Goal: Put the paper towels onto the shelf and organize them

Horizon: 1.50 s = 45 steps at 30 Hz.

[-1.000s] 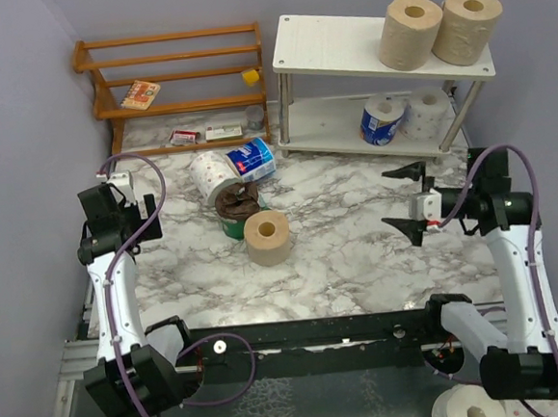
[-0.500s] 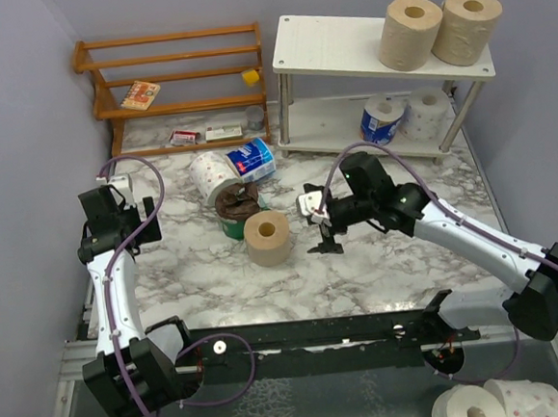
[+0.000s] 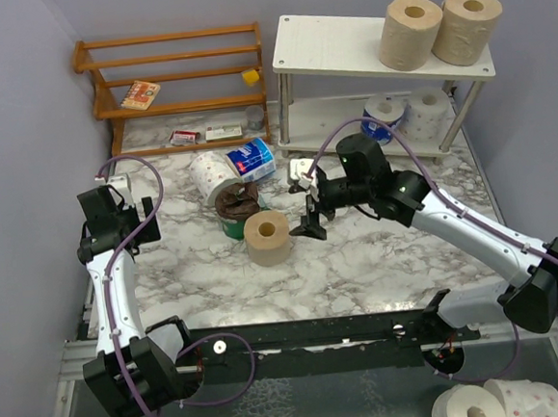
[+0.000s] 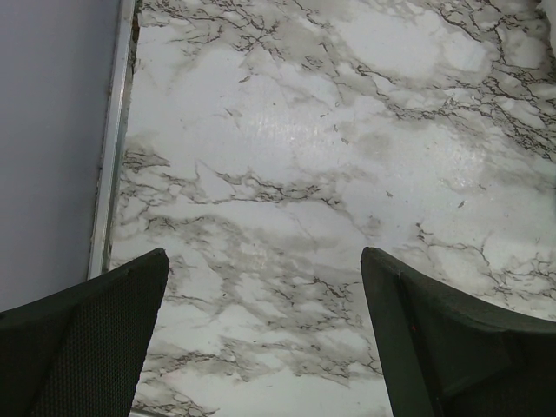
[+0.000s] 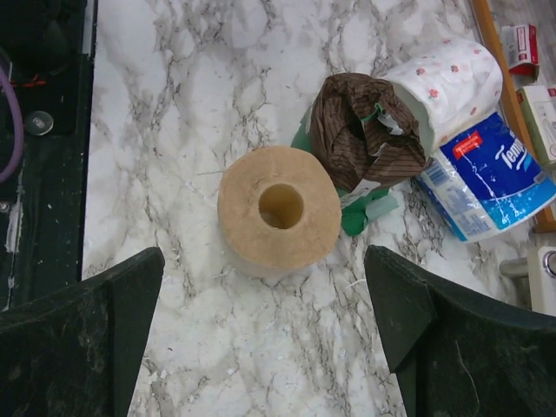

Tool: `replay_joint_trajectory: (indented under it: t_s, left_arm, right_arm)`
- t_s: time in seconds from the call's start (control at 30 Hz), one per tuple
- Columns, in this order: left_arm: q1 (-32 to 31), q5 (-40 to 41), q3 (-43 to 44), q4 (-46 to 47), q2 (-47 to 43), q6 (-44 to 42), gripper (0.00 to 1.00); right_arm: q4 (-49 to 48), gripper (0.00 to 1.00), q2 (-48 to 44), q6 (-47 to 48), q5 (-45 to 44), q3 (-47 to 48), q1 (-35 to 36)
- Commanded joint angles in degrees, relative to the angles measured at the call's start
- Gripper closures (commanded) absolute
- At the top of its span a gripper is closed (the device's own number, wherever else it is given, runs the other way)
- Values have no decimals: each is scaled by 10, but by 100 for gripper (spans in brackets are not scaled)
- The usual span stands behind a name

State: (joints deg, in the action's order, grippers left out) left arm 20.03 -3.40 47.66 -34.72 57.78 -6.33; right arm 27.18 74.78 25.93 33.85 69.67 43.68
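A tan roll (image 3: 268, 236) stands upright on the marble table; it also shows in the right wrist view (image 5: 278, 209). My right gripper (image 3: 311, 208) is open and empty, just right of and above it. A white pink-dotted roll (image 3: 211, 174) and a blue-wrapped roll (image 3: 252, 158) lie behind it, also seen in the right wrist view (image 5: 452, 71) (image 5: 486, 178). The white shelf (image 3: 324, 45) holds two tan rolls (image 3: 410, 32) (image 3: 468, 26) on top, a blue roll (image 3: 380, 115) and a white roll (image 3: 428, 108) below. My left gripper (image 4: 261, 339) is open over bare marble at the left.
A green and brown snack bag (image 3: 238, 210) sits against the tan roll. The wooden rack (image 3: 177, 76) stands at the back left with small boxes. Two more rolls (image 3: 493, 404) lie off the table at the bottom right.
My right arm has swung from the right side to the table's middle, and the gripper now hangs close beside the tan roll. The left arm has not moved.
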Motion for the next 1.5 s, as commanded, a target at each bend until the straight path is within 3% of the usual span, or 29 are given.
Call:
replay_joint_trajectory:
  t_s: [0.0,0.13,0.3,0.53,0.63,0.8,1.13,1.2,1.43,1.47]
  left_arm:
    - [4,1,-2,12,1,4,5]
    - [4,-4,-2,11,7,2,5]
    - [8,-3,0,10,-13,2,6]
    - [18,-6,0,10,-23,1,6]
    - [19,-6,0,10,-20,1,6]
    - [19,-5,0,11,-15,1,6]
    - [19,-3,0,10,-7,1,6]
    - [19,-3,0,10,-8,1,6]
    - [19,-6,0,10,-10,0,6]
    - [19,-6,0,10,-9,0,6]
  right_arm:
    - [37,1,-14,31,-55,-21,32]
    - [47,11,-3,71,-153,-60,126]
    - [12,11,28,126,-274,-71,202]
    - [-77,11,86,184,-373,-57,223]
    - [-114,21,107,188,-384,-72,224]
    - [-111,28,157,164,-382,-70,224]
    - [-98,32,201,153,-371,-48,223]
    - [-104,42,206,151,-376,-49,223]
    - [-140,98,198,142,-377,-94,223]
    - [-149,99,195,142,-379,-104,223]
